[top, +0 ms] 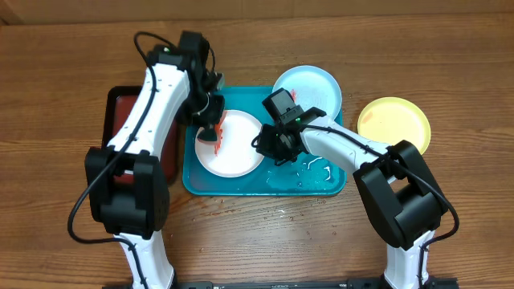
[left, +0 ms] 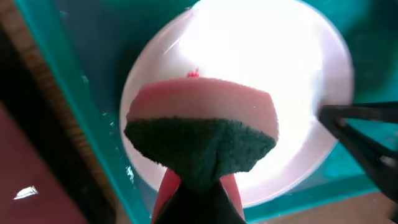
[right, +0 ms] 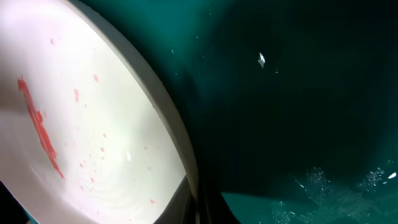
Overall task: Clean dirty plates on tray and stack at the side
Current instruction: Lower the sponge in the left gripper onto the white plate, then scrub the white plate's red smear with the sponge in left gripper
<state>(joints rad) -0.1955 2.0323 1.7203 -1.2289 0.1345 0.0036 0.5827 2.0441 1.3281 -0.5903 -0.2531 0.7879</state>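
The white plate [top: 237, 144] lies in the turquoise tray [top: 321, 186], with a red smear and red specks on it [right: 37, 124]. My left gripper [top: 210, 133] is shut on a pink sponge with a dark green scrub side [left: 202, 134] and holds it over the plate's left part [left: 298, 68]. My right gripper [top: 263, 145] is shut on the white plate's right rim [right: 180, 143]. The light blue plate [top: 317, 87] rests at the tray's far right corner. The yellow-green plate [top: 395, 123] lies on the table to the right.
A black tray with a red inside [top: 122, 120] stands left of the turquoise tray. Water drops and foam [top: 317, 168] lie on the turquoise tray's right floor. The wooden table [top: 450, 64] surrounds all.
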